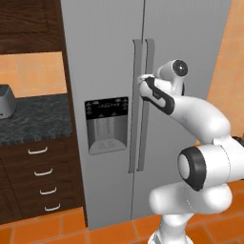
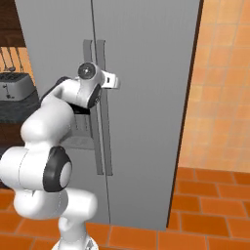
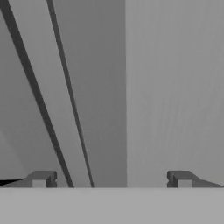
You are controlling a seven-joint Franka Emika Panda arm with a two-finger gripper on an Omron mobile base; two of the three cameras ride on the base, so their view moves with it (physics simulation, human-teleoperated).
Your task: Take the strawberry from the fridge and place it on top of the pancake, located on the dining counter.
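A toaster (image 1: 5, 101) is parked far left on the dark speckled counter (image 1: 33, 119), wooden drawers (image 1: 40, 176) underneath. The fridge (image 1: 109, 57) is shut, smooth grey metal with a black dispenser panel (image 1: 106, 125). Its long vertical handles (image 3: 98, 87) are framed between the gripper (image 3: 111, 179) fingertips, jaws spread wide, nothing pinched.

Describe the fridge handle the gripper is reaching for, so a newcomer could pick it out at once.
Start at the tall grey fridge with the black dispenser panel in its left door. Two long vertical handles run side by side where the doors meet. The one wanted is the right handle, on the door without the dispenser; the open gripper is right at it, unlike the left handle.
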